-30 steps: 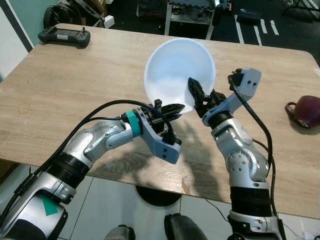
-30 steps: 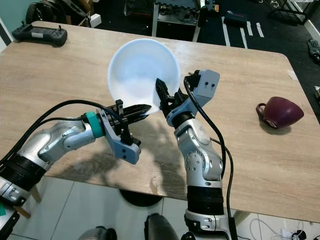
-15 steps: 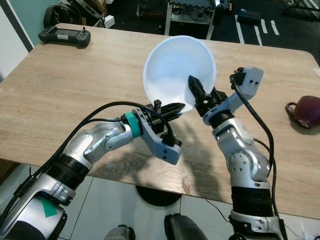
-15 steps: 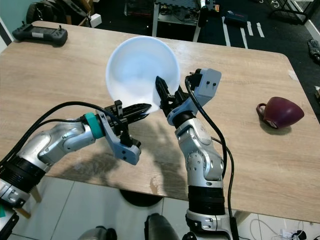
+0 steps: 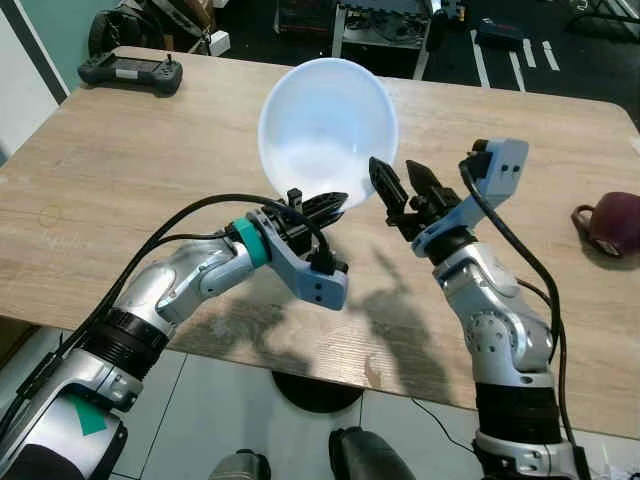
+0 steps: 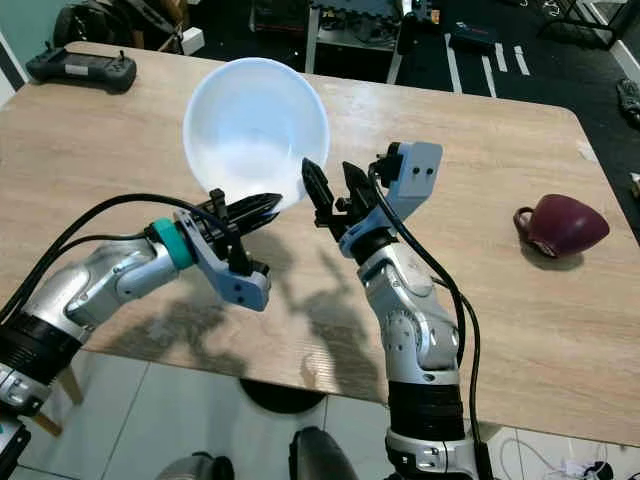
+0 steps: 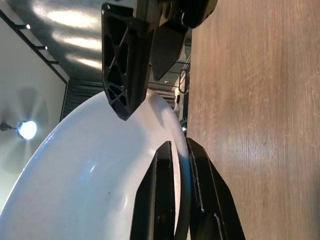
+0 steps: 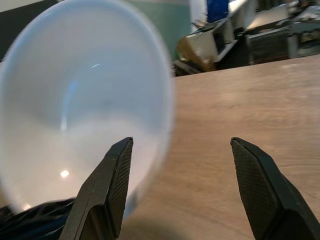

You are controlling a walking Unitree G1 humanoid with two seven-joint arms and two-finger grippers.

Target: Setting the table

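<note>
**Bowl in the left gripper alone, waiting to come down**

Above the far half of the wooden table [image 5: 120,170], the white bowl [image 5: 325,130] hangs tilted, its hollow facing the robot. From where I stand, the left gripper [image 5: 322,206] pinches the bowl's rim at its six o'clock, one finger inside the wall and one outside, as the left wrist view shows plainly. The right gripper [image 5: 402,183] sits just beside the bowl at about four o'clock, fingers spread and touching nothing.

To place it well, I'd judge the left arm should level the bowl first, lower it until the base rests flat on the wood, and only then let go; a single rim pinch invites swinging. A maroon mug [image 5: 612,222] lies at the table's three o'clock, a black controller [image 5: 130,72] at ten o'clock, both well apart.
</note>
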